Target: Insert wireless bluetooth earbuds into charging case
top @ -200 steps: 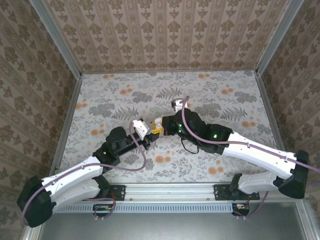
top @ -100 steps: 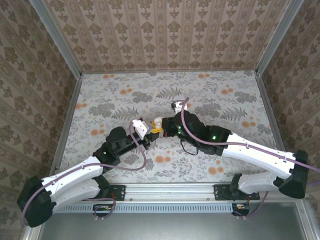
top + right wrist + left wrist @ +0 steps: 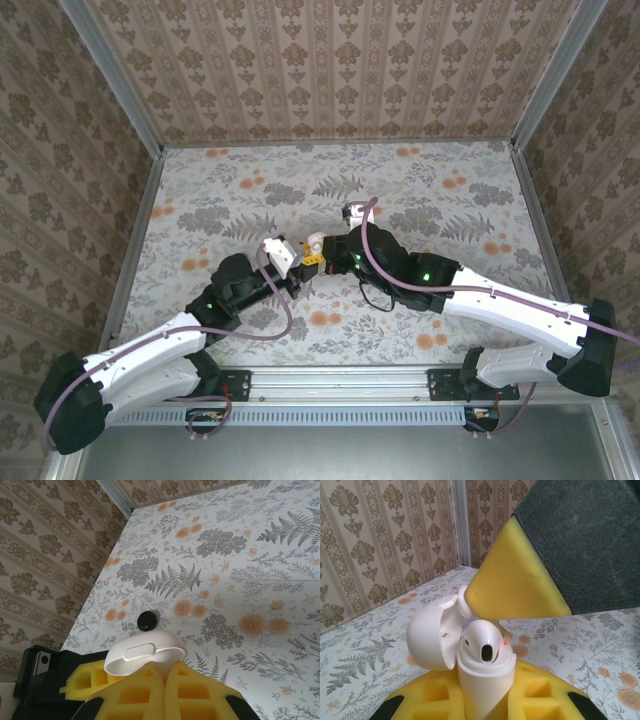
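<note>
The white charging case (image 3: 484, 682) stands upright between my left gripper's (image 3: 485, 697) yellow foam fingers (image 3: 540, 692), its lid (image 3: 432, 637) swung open to the left. A white earbud (image 3: 482, 642) sits in its mouth, dark opening facing the camera, with a red light beside it. My right gripper (image 3: 164, 667) is shut just above the case; a second white earbud (image 3: 461, 599) peeks from behind its yellow finger (image 3: 512, 580). The right wrist view shows the case lid (image 3: 145, 652) from behind. From above, both grippers (image 3: 290, 262) (image 3: 312, 252) meet mid-table.
A small black round piece (image 3: 146, 621) lies on the floral tablecloth (image 3: 240, 580) just beyond the case. Patterned walls (image 3: 330, 60) enclose the table on three sides. Open cloth spreads to the far and right sides.
The right arm has stayed in place, just above the case. The left arm holds the case still.
</note>
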`<control>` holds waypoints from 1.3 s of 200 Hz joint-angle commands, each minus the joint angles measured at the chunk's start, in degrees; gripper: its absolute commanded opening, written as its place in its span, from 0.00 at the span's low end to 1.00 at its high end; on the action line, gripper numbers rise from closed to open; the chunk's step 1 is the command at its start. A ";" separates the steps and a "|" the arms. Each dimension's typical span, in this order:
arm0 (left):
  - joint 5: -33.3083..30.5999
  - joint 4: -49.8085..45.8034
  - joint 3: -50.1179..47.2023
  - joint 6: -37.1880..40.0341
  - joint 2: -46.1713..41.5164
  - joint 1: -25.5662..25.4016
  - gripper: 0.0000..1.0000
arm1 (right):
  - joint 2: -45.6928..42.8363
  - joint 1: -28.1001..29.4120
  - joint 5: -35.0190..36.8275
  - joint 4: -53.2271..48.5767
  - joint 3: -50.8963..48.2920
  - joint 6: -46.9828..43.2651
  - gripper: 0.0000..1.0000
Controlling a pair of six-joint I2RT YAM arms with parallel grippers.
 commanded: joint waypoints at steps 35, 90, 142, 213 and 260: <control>0.41 3.94 2.13 -0.87 -0.78 -0.77 0.00 | 0.80 1.44 -1.08 0.19 -2.53 0.54 0.06; 0.11 4.00 2.07 -1.09 -0.95 -0.79 0.00 | 1.58 3.27 -1.21 -0.98 -2.46 1.19 0.08; -0.15 4.16 2.01 -1.29 -1.13 -0.74 0.00 | 0.55 4.02 -0.78 -1.15 -3.34 1.75 0.12; -0.33 4.25 1.75 -1.57 -1.21 -0.76 0.00 | -0.01 4.33 -1.01 -4.10 -0.24 2.17 0.26; -0.06 4.59 1.66 -2.13 -1.00 -0.81 0.00 | -1.29 3.67 -1.09 -8.31 3.84 2.52 0.38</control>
